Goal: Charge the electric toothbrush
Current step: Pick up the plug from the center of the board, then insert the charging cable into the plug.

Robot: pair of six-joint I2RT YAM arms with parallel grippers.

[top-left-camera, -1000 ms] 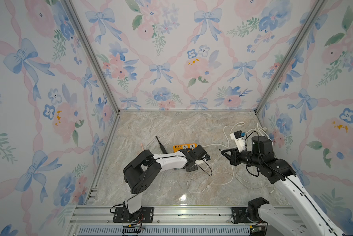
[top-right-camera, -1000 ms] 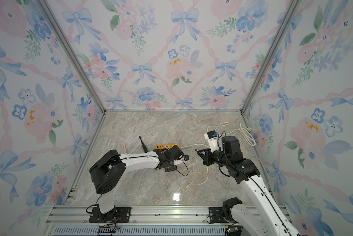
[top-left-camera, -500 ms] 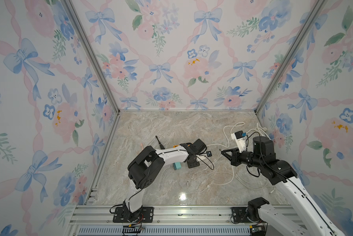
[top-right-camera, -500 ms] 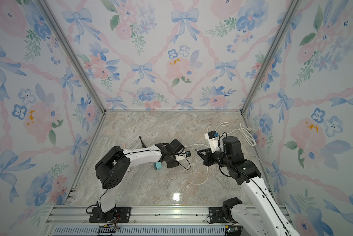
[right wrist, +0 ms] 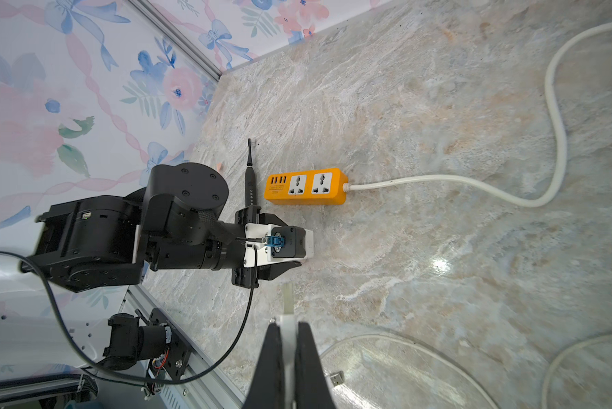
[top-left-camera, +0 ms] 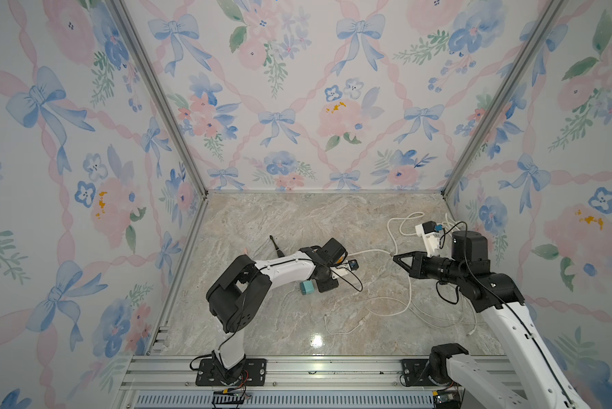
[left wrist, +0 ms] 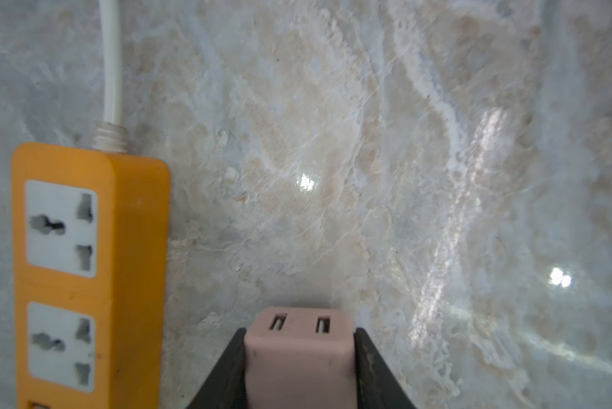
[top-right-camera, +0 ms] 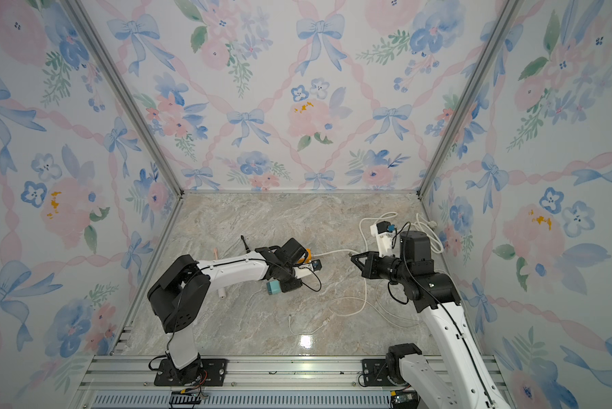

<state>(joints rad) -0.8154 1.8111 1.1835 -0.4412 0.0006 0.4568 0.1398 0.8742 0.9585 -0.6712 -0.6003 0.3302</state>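
In both top views I see the slim black electric toothbrush (top-left-camera: 275, 245) lying flat on the marble-patterned tabletop (top-left-camera: 297, 219). It is left of centre in the frame, and its handle end is hidden under my left arm.

Just right of it, the left gripper (left wrist: 299, 334) sits low over the surface. On its wrist camera both black jaws rest against the sides of a small square charger block with two USB slots (left wrist: 299, 354), so I read that as a grip. The block looks pinkish up close.

The orange plastic power strip with white sockets (left wrist: 85, 265) lies beside the block at the left edge of that wrist picture, not touching it. Its thick white cord (right wrist: 474, 180) runs off toward the top of the frame.

Right of centre in a top view, the right gripper (top-left-camera: 397, 257) hovers above the table. Its jaws are pressed together on the white connector end of a thin white cable (right wrist: 287, 320). A loose metal USB plug (right wrist: 336, 378) lies on the table near those jaws.
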